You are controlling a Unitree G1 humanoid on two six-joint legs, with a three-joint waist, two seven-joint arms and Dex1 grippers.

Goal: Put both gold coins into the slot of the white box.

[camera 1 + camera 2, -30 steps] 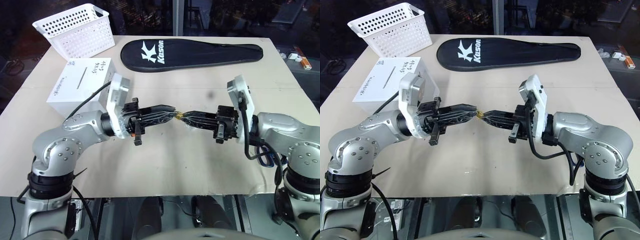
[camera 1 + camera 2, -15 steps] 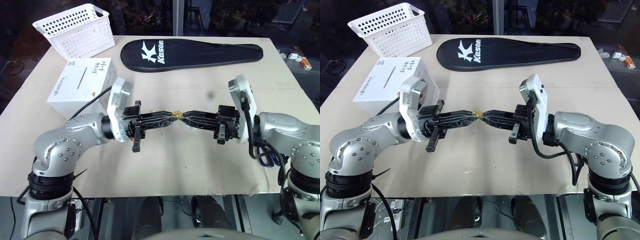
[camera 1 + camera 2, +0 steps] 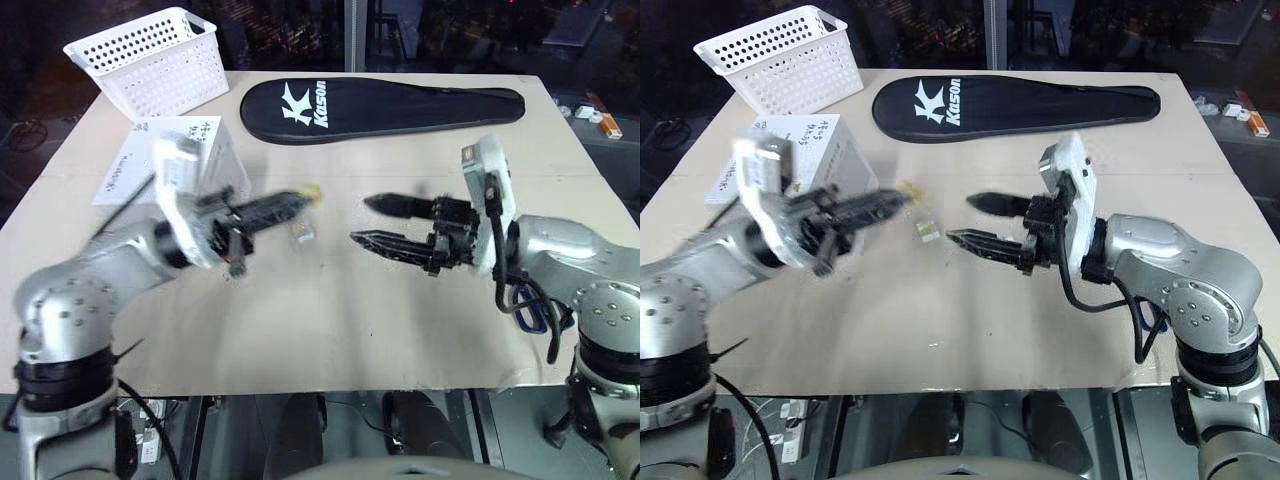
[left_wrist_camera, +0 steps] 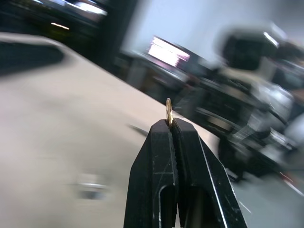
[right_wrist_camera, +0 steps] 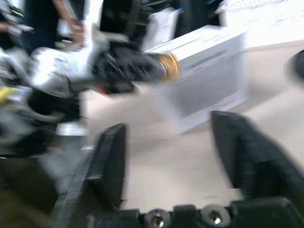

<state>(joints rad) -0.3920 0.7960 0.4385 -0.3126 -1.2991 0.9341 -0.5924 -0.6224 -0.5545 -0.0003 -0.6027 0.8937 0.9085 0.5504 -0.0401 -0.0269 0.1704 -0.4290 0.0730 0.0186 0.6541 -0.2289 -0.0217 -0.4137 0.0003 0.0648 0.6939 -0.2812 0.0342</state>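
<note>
At left claw (image 4: 170, 124) tip, gold coin (image 4: 168, 110) pinched edge-on, upright; right claw (image 3: 368, 220) released, empty.

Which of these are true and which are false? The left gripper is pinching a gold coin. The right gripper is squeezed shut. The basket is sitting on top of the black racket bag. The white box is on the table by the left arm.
1. The left gripper is pinching a gold coin. True: its fingers are shut on the coin's edge.
2. The right gripper is squeezed shut. False: its two fingers stand wide apart with nothing between them.
3. The basket is sitting on top of the black racket bag. False: the basket stands on the table's far left corner, apart from the bag.
4. The white box is on the table by the left arm. True.
</note>
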